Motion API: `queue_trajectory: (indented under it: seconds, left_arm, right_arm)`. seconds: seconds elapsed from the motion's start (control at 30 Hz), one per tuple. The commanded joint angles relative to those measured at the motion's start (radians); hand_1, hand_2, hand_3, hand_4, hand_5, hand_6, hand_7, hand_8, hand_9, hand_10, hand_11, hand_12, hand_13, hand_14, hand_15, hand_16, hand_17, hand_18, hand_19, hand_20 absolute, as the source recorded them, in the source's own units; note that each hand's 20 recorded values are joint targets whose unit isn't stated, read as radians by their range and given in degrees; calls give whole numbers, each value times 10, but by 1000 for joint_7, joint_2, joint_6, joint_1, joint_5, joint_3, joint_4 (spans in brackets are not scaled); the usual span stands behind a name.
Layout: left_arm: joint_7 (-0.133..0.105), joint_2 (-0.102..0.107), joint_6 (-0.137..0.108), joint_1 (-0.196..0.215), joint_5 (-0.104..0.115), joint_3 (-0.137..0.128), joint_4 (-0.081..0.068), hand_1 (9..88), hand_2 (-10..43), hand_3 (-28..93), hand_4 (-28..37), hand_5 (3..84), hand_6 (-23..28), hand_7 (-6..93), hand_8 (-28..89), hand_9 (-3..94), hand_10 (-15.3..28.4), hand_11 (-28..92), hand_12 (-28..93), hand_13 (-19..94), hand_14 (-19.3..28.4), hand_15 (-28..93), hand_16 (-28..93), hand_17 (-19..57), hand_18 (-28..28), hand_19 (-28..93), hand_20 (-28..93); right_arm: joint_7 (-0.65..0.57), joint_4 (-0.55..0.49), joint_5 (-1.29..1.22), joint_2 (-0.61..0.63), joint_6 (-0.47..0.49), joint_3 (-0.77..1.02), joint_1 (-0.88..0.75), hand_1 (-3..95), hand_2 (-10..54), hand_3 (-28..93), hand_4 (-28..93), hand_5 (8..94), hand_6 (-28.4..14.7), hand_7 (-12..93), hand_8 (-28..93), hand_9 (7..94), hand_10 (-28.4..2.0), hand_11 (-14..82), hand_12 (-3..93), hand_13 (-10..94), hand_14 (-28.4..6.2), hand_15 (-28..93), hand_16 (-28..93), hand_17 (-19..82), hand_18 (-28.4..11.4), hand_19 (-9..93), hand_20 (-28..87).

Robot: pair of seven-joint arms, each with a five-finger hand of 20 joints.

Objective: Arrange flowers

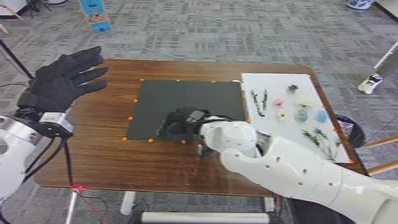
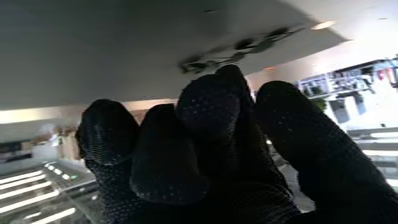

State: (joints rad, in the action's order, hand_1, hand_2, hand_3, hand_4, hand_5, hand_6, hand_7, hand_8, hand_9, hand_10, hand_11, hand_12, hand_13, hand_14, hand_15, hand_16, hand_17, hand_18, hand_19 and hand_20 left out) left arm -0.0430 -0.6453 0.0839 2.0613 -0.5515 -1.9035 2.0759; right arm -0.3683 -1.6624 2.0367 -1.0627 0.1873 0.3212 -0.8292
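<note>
My right hand [image 1: 185,120] is over the lower middle of the black mat [image 1: 187,95] in the head view. A bit of green [image 1: 162,131] shows at its left edge. In the right wrist view, a dark leafy sprig [image 2: 238,52] lies across the mat [image 2: 107,55], close beyond my right hand [image 2: 209,110]. Whether the hand holds a stem is hidden. My left hand [image 1: 62,82] is raised over the table's left side, open and without anything in it. Branches [image 1: 258,102], small pink, yellow and blue flowers [image 1: 321,116] and green sprigs [image 1: 315,137] lie on the white sheet [image 1: 275,82].
The brown table [image 1: 178,172] extends around the mat, with small orange markers along the mat's edges. The white sheet lies along the table's right side, beside my right forearm. A dark bin [image 1: 355,132] stands on the floor beyond the right edge.
</note>
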Motion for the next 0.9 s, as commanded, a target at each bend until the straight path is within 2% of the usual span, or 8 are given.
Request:
queue_trajectory:
  seconds: [0.03, 0.3, 0.33, 0.6, 0.73, 0.9]
  left_arm:
    - [-3, -8, -9, 5, 5, -6, 9, 211, -71, 667, -283, 265, 22, 150, -79, 227, 105, 116, 164, 185, 134, 149, 48, -124, 223, 411, 71]
    - [-4, -3, -9, -21, 6, 14, -1, 210, -71, 670, -283, 265, 22, 151, -79, 227, 105, 116, 164, 185, 134, 149, 47, -125, 223, 411, 71]
    - [-7, -4, -11, -16, 6, 11, 1, 211, -70, 669, -283, 265, 22, 151, -79, 227, 105, 117, 164, 185, 135, 149, 47, -125, 223, 411, 71]
    - [-6, 0, -5, -39, 6, 31, -6, 209, -68, 669, -283, 265, 22, 151, -79, 228, 105, 117, 163, 185, 135, 149, 47, -125, 223, 411, 71]
    - [-5, 0, -4, -38, 6, 32, -6, 208, -69, 671, -283, 265, 22, 151, -79, 227, 106, 117, 163, 185, 135, 149, 48, -125, 223, 411, 72]
    - [-7, -4, -7, -22, 7, 18, -2, 208, -68, 670, -283, 265, 22, 152, -80, 228, 105, 117, 163, 185, 134, 149, 47, -125, 223, 410, 72]
  right_arm:
    - [-27, 41, 14, 0, -18, 4, 29, 170, 228, 932, -32, 448, -15, 142, -126, 781, -120, 657, 328, 761, -106, 909, 358, 427, -252, 932, 623]
    - [-20, 74, 15, -55, 3, -31, 27, 170, 229, 932, -33, 449, -17, 140, -125, 781, -121, 656, 330, 761, -105, 907, 361, 428, -253, 932, 624]
    - [-15, 74, 19, -64, 5, -36, 29, 170, 228, 932, -33, 449, -17, 140, -125, 780, -120, 656, 329, 761, -106, 908, 361, 428, -253, 932, 624]
    - [-7, 41, 5, -102, -5, -38, 21, 169, 230, 932, -37, 449, -18, 140, -125, 780, -121, 657, 328, 761, -106, 908, 361, 428, -253, 932, 624]
    - [-13, 50, 0, -101, -5, -26, 20, 169, 230, 932, -38, 451, -18, 139, -125, 781, -121, 657, 329, 762, -106, 908, 361, 428, -253, 932, 624]
    - [-30, 67, 2, -84, 1, -21, 21, 169, 230, 932, -39, 451, -18, 139, -124, 781, -120, 657, 329, 761, -105, 909, 361, 428, -252, 932, 624]
